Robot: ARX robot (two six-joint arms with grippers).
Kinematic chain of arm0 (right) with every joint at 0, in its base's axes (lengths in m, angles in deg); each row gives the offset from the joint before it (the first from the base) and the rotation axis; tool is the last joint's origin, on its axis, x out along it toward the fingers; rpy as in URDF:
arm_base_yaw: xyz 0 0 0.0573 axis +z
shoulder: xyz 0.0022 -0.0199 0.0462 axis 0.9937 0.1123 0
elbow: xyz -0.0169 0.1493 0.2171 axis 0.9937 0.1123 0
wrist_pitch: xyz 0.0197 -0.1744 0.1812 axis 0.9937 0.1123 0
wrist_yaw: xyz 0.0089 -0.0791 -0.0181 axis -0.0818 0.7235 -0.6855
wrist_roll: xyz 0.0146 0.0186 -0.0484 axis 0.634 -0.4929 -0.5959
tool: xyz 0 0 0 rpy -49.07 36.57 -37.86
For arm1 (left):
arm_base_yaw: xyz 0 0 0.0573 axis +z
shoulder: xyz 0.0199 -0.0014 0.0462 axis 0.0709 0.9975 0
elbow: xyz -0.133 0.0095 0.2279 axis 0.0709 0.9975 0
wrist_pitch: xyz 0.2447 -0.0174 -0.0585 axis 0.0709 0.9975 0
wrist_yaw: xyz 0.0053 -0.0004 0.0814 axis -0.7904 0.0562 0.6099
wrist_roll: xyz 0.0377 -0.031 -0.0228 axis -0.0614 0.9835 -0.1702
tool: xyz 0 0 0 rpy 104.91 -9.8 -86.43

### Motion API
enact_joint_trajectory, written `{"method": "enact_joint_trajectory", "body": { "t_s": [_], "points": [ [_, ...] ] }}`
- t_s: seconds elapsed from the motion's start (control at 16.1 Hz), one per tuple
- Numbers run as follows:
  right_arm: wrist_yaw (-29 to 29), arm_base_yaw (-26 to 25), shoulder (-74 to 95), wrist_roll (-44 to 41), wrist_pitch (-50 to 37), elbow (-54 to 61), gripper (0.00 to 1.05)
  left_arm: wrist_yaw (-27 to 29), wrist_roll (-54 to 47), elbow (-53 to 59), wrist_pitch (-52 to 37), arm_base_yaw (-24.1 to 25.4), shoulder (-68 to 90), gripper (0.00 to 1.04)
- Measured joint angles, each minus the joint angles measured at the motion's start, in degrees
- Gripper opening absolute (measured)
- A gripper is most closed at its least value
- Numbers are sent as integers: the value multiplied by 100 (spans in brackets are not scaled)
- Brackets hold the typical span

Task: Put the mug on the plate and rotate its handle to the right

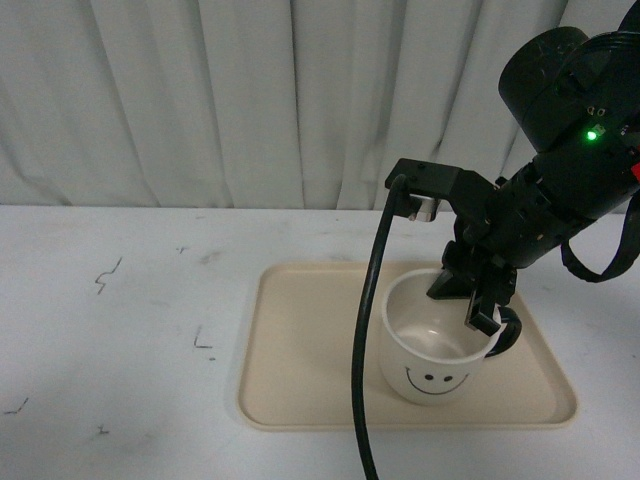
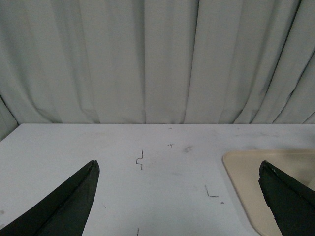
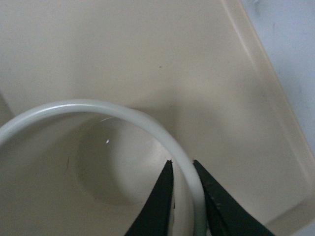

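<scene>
The cream mug stands upright on the beige plate, right of the plate's middle, with its smiley face toward the camera. Its black handle sticks out to the right. My right gripper comes down from above and is shut on the mug's rim beside the handle. In the right wrist view the mug's rim runs between the two dark fingers of the right gripper, one inside and one outside the wall. My left gripper hangs open over the bare table, with the plate's corner beside one finger.
A black cable hangs in front of the mug and the plate. The white table carries small pen marks. A pale curtain closes the back. The plate's rim lies close to the table's surface.
</scene>
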Motion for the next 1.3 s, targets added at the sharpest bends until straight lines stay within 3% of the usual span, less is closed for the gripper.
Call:
{"method": "enact_joint_trajectory", "body": {
  "t_s": [0.19,0.37,0.43,0.5,0.56,0.62,0.68,0.74,0.87,1.12,1.18,1.3],
  "points": [
    [-31,-15,-22,-44,-66,-42,46,0,0,0,0,0,0,98],
    [-341,-63,-699,11,-743,278,79,0,0,0,2,0,0,98],
    [-415,-79,-1185,208,-1366,632,90,0,0,0,2,0,0,98],
    [-527,-39,-1851,728,-2629,1246,100,0,0,0,0,0,0,98],
    [-643,-7,-2332,1419,-3602,1681,97,0,0,0,2,0,0,98],
    [-702,0,-2481,1749,-4046,1757,98,0,0,0,2,0,0,98],
    [164,144,-2559,2529,-5313,1978,92,0,0,0,-4,-2,0,98],
    [1386,188,-2730,3322,-6212,2621,81,-2,0,0,-2,0,0,98],
    [2920,-85,-3143,4457,-7278,4116,57,7,0,0,0,0,0,98],
    [2645,-472,-4518,4937,-7954,5851,8,2,0,0,-2,0,0,98],
    [2573,-551,-4666,4955,-7958,6181,2,2,0,0,0,0,0,98],
    [2490,-752,-5219,4962,-7969,6745,2,0,0,0,0,0,0,98]
  ]
}}
